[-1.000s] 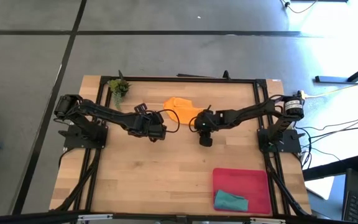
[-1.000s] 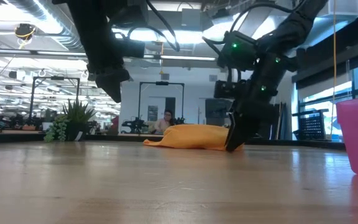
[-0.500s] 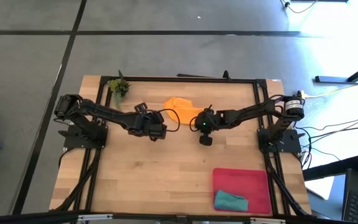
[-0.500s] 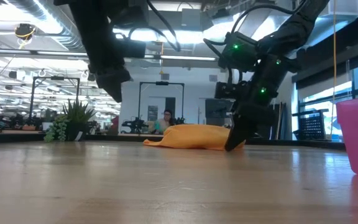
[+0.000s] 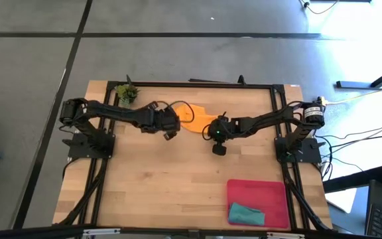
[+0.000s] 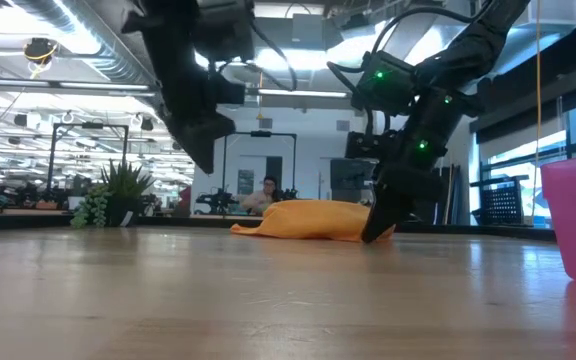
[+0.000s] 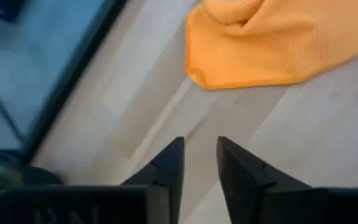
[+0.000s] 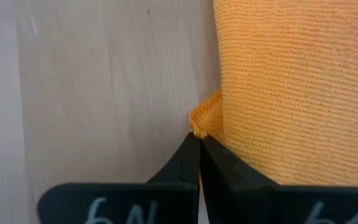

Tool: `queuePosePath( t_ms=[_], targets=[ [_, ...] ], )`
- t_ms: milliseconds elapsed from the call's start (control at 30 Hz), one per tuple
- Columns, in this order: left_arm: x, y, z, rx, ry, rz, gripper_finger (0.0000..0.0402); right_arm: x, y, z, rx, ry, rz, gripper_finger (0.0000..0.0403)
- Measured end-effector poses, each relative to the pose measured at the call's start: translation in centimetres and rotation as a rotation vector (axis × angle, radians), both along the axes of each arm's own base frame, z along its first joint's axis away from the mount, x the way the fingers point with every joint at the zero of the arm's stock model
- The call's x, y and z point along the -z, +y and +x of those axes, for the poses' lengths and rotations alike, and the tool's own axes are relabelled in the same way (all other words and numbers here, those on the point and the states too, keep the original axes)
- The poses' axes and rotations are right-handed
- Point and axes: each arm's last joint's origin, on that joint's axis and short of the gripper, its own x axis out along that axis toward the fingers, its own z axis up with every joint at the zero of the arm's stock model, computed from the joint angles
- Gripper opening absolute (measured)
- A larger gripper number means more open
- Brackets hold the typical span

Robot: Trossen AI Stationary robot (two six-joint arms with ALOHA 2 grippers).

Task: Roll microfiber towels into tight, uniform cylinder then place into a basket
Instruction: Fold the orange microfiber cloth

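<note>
Since 1 second ago my left gripper (image 5: 171,135) is swinging toward 12 o'clock, jaws slightly apart, empty. Right gripper (image 8: 197,138) is pinching the orange towel's (image 5: 192,116) corner at 12 o'clock; it's soft and limp, so corners are gripping best.

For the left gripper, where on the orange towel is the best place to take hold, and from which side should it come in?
Probably the rounded free corner of the orange towel, the end nearest the left gripper. That edge lies flat on the table, so a slightly open gripper coming down from above on the towel's plant side could pinch it. The right gripper is already shut on the opposite corner, which leaves this end free.
</note>
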Motion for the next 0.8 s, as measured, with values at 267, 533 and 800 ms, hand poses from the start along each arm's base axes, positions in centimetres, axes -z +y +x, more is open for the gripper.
queuePosePath(
  t_ms=[267, 533, 800],
  targets=[
    [1.0, 5.9, 0.8, -0.141, -0.172, -0.13, 0.0104, 0.0, 0.0, 0.0, -0.002, -0.001, 0.003, 0.0003],
    [2.9, 9.0, 1.0, -0.189, -0.221, -0.223, 0.0105, 0.0, 0.0, 0.0, 0.011, -0.003, 0.012, 0.0003],
    [4.7, 9.7, 2.1, -0.172, -0.264, -0.271, 0.0105, 0.0, 0.0, 0.0, 0.016, -0.005, 0.016, 0.0003]
  ],
)
